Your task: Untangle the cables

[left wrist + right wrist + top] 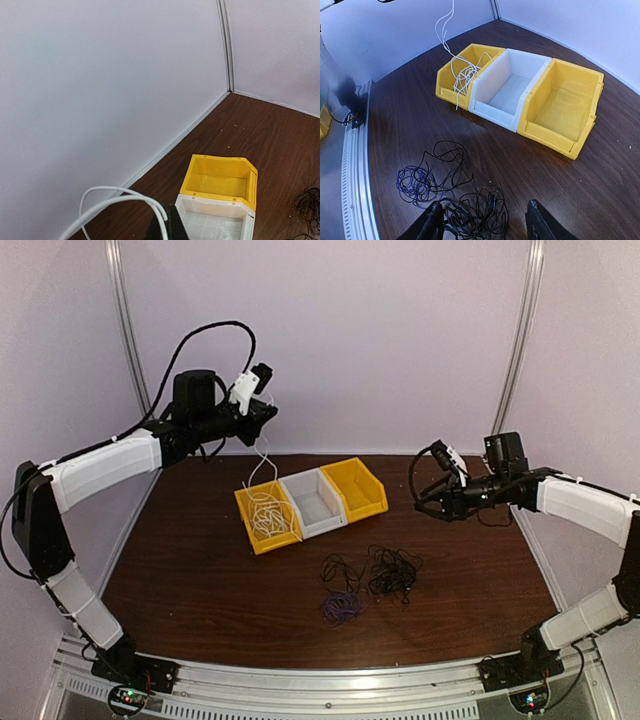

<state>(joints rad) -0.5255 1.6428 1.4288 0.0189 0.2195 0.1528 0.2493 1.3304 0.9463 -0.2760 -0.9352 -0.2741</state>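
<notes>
The L gripper [262, 410] was up high at the back, pinched shut on the white cord [266, 518]. The cord hung almost straight down from it. Most of it lay in a loose pile in the yellow bin [446, 85] at the L end of the row, right under that hand, so its long way ran up and down. The R gripper [486, 222] was part open w/ nothing in it, low over the table [200, 570]. The black tangle [475, 212] lay right below it, between its two fingers but not touching. That put the R arm much nearer to it than the L one. Just beside the tangle sat a purple cord [412, 182] in a round bunch, w/ a thin black loop [445, 152] over it. I couldn't tell if those two were knotted. All the cords looked thin, bendy and smooth. The bins looked like hard shiny plastic, and the table like dark brown wood, flat and a bit glossy. I thought the R hand only needed a straight drop down.
</notes>
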